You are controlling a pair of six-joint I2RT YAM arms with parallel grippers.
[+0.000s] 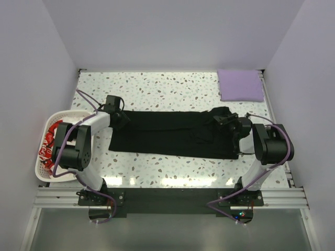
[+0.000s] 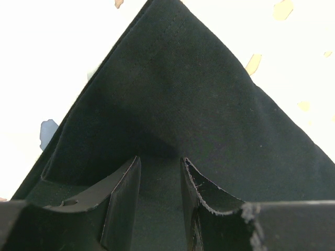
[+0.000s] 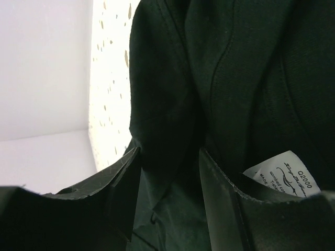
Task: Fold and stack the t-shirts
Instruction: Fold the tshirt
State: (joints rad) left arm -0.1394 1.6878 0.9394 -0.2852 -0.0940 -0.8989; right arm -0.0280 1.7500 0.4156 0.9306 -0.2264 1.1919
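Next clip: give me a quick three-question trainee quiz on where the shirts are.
1. True or false: the lavender shirt lies folded at the far right corner.
2. Fill in: the red-lettered shirt sits in the ___.
3. Which one lies spread out? A. black shirt B. lavender shirt C. red-lettered shirt
Key: 1 true; 2 basket; 3 A.

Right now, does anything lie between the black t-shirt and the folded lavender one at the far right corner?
Nothing visible does. Only speckled table separates the black t-shirt from the lavender t-shirt. The white basket sits off at the left edge, out of that path.
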